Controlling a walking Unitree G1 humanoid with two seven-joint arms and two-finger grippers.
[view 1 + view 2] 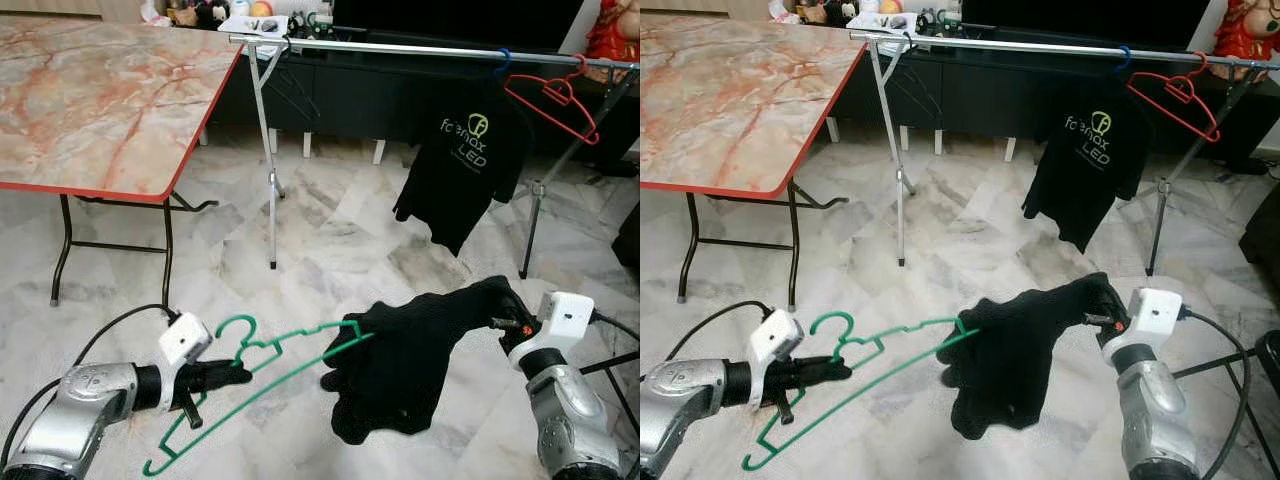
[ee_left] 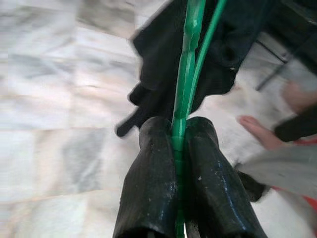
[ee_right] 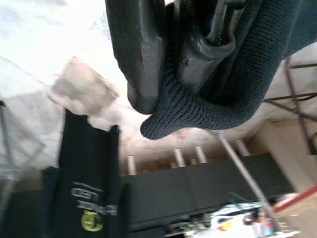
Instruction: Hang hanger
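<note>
Between left end effector (image 1: 232,376) fingers: green hanger (image 1: 262,383); right end effector (image 1: 500,322) grips black garment (image 1: 410,365).

Both silver arms reach forward low in the near scene, elbows bent, forearms angled inward toward each other. The left gripper (image 1: 235,376), on the near left, points right, its two black fingers (image 2: 153,183) pressed together on the thin wire of a green hanger (image 1: 262,385). The right gripper (image 1: 505,325), on the near right, points forward and slightly left, its fingers (image 3: 141,54) clamped on the edge of a black knit garment (image 1: 410,360).
</note>
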